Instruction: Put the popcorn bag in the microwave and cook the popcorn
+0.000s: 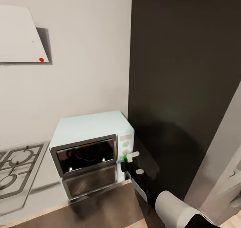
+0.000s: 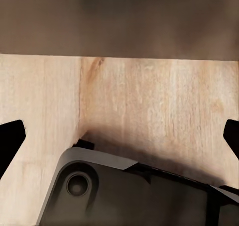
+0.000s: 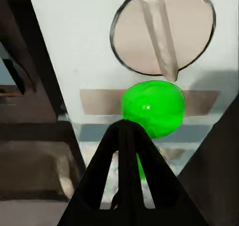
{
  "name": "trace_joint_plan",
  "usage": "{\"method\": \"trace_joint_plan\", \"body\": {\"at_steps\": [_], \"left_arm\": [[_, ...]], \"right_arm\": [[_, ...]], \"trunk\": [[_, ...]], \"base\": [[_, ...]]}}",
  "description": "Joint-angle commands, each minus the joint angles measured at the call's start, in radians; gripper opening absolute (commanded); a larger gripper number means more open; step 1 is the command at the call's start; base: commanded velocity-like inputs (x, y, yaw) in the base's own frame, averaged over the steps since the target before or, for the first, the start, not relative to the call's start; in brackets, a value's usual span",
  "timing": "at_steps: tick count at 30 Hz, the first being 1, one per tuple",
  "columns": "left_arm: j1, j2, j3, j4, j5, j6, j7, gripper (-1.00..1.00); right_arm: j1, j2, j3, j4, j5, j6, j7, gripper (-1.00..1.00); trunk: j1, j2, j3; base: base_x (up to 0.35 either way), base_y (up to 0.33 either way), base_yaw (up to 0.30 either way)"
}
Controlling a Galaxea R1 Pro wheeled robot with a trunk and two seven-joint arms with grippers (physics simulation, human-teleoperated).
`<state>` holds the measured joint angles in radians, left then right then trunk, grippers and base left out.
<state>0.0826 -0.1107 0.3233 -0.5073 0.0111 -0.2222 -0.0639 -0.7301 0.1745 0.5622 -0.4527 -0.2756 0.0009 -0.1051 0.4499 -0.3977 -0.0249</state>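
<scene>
The microwave point(image 1: 92, 147) sits at the bench's point(image 1: 100, 209) right end, door closed. The right hand point(image 1: 130, 157), fingers together, touches the control panel point(image 1: 126, 144) directly ahead, at a green marker point(image 3: 152, 108) just below a round dial point(image 3: 162, 29). The left hand's fingers point(image 2: 10, 136) are spread apart over wood floor point(image 2: 149, 101).

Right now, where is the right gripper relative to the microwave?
In the head view the right gripper is at the microwave's cream control panel on its right side, beside the tall dark cabinet.
</scene>
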Motion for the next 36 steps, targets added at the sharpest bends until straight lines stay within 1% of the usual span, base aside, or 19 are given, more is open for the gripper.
{"method": "trace_joint_plan", "body": {"at_steps": [1, 2, 3, 5, 7, 9, 10, 14, 23, 24, 26, 27, 28, 29, 32, 33, 34, 35, 36], "left_arm": [[0.0, -0.001, 0.007, -0.002, 0.001, 0.0, -0.007, 1.0], [0.0, -0.001, 0.007, -0.002, 0.001, 0.0, -0.007, 1.0], [0.0, -0.001, 0.007, -0.002, 0.001, 0.0, -0.007, 1.0], [0.0, -0.001, 0.007, -0.002, 0.001, 0.0, -0.007, 1.0], [0.0, -0.001, 0.007, -0.002, 0.001, 0.0, -0.007, 1.0], [0.0, -0.001, 0.007, -0.002, 0.001, 0.0, -0.007, 1.0], [0.0, -0.001, 0.007, -0.002, 0.001, 0.0, -0.007, 1.0], [0.0, -0.001, 0.007, -0.002, 0.001, 0.0, -0.007, 1.0], [0.0, -0.001, 0.007, -0.002, 0.0, 0.0, -0.007, 1.0], [0.0, -0.001, 0.006, -0.002, -0.001, 0.0, -0.007, 1.0], [0.0, -0.001, 0.005, -0.002, -0.003, 0.0, -0.007, 1.0], [0.0, -0.001, 0.004, -0.002, -0.006, 0.0, -0.007, 1.0], [0.0, -0.001, 0.003, -0.002, -0.007, 0.0, -0.007, 1.0], [0.0, -0.001, 0.002, -0.002, -0.008, 0.0, -0.007, 1.0], [0.0, -0.001, 0.001, -0.002, -0.008, 0.0, -0.008, 1.0], [0.0, 0.0, 0.001, -0.002, -0.009, 0.0, -0.008, 1.0], [0.0, 0.0, 0.0, -0.002, -0.009, 0.0, -0.008, 1.0], [0.0, 0.0, -0.001, -0.002, -0.009, 0.0, -0.008, 1.0], [0.0, 0.003, 0.0, -0.002, -0.009, 0.0, -0.008, 1.0]], "right_arm": [[0.02, 0.0, 0.008, -0.038, -0.007, -0.024, -0.011, -1.0], [0.051, 0.0, 0.009, -0.1, -0.004, -0.035, -0.013, -1.0], [0.098, 0.0, 0.009, -0.208, 0.0, -0.027, -0.014, -1.0], [0.165, 0.0, 0.008, -0.344, 0.003, 0.018, -0.015, -1.0], [0.194, 0.0, 0.009, -0.407, 0.004, 0.042, -0.019, -1.0], [0.2, 0.0, 0.011, -0.419, 0.005, 0.047, -0.021, -1.0], [0.201, 0.0, 0.011, -0.421, 0.005, 0.05, -0.021, 1.0], [0.204, -0.005, 0.013, -0.425, 0.007, 0.043, -0.011, 1.0], [0.204, -0.006, 0.015, -0.433, 0.013, 0.039, -0.016, 1.0], [0.215, -0.007, 0.015, -0.434, 0.014, 0.036, -0.017, 1.0], [0.249, -0.015, 0.015, -0.437, 0.024, 0.003, -0.016, 1.0], [0.303, -0.048, 0.015, -0.44, 0.044, -0.022, -0.014, 1.0], [0.323, -0.065, 0.015, -0.44, 0.047, -0.032, -0.014, 1.0], [0.353, -0.093, 0.015, -0.434, 0.051, -0.048, -0.015, 1.0], [0.402, -0.133, 0.015, -0.414, 0.053, -0.06, -0.015, 1.0], [0.424, -0.15, 0.015, -0.397, 0.054, -0.062, -0.016, 1.0], [0.437, -0.16, 0.014, -0.382, 0.053, -0.063, -0.017, 1.0], [0.453, -0.181, 0.014, -0.344, 0.052, -0.065, -0.016, 1.0], [0.458, -0.192, 0.013, -0.314, 0.052, -0.072, -0.016, 1.0]], "trunk": [[0.0, -0.002, -0.002], [0.0, -0.002, -0.002], [0.0, -0.002, -0.002], [0.0, -0.002, -0.002], [0.0, -0.002, -0.002], [0.0, -0.002, -0.002], [0.0, -0.002, -0.002], [0.0, -0.002, -0.002], [0.0, -0.002, -0.002], [0.0, -0.002, -0.002], [0.0, -0.002, -0.002], [0.0, -0.002, -0.002], [0.0, -0.002, -0.002], [0.0, -0.002, -0.002], [0.0, -0.002, -0.002], [0.0, -0.002, -0.002], [0.0, -0.002, -0.002], [0.0, -0.002, -0.002], [0.0, -0.002, -0.002]], "base": [[-0.339, 0.0, 0.0], [-0.34, 0.0, 0.0], [-0.341, 0.0, 0.0], [-0.341, 0.0, 0.0], [-0.341, 0.0, 0.0], [-0.341, 0.0, 0.0], [-0.341, 0.0, 0.0], [-0.342, 0.0, 0.0], [-0.341, 0.0, 0.0], [-0.341, 0.0, 0.0], [-0.342, 0.0, 0.0], [-0.341, 0.0, 0.0], [-0.341, 0.0, 0.0], [-0.341, 0.0, 0.0], [-0.34, 0.0, 0.0], [-0.312, 0.0, 0.0], [-0.243, 0.0, 0.0], [-0.1, 0.0, 0.0], [-0.064, 0.0, 0.0]]}}
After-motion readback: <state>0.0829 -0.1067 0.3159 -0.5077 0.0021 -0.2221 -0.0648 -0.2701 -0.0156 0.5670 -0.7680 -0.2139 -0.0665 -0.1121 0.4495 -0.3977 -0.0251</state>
